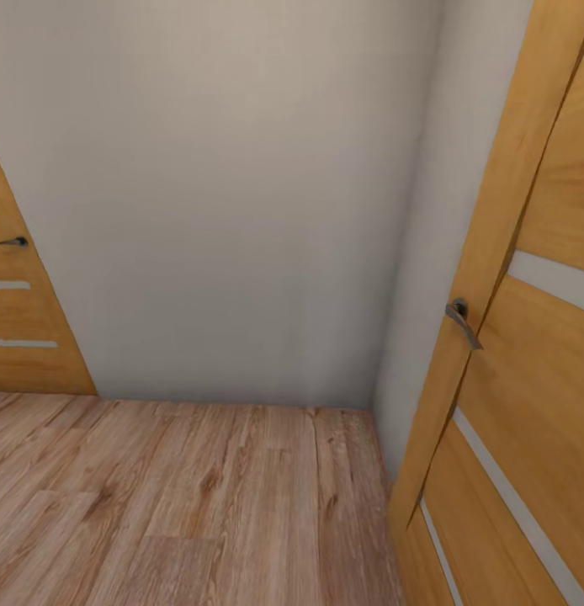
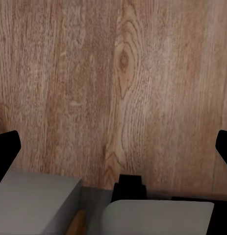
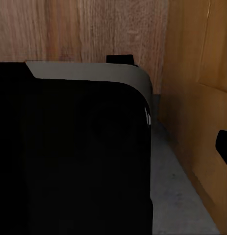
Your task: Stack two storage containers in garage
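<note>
Wood floor, plain wall, two doors

Containers are nowhere to be seen from this corner. Light wood plank floor (image 1: 183, 505) runs up to a pale wall (image 1: 225, 194). An orange wood door (image 1: 519, 337) with a grey handle (image 1: 462, 321) stands at the right, another door (image 1: 23, 320) at the left. Left gripper (image 2: 113, 147) hangs over the planks, its dark fingertips (image 2: 6, 147) wide apart. Right gripper: I cannot tell, a black robot part (image 3: 69, 156) blocks it

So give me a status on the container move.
Nothing looks done. The head view faces a beige wall corner over wood plank floor, between two wooden doors. The left gripper hangs open, empty. Finding, carrying and stacking both containers all remain.
</note>
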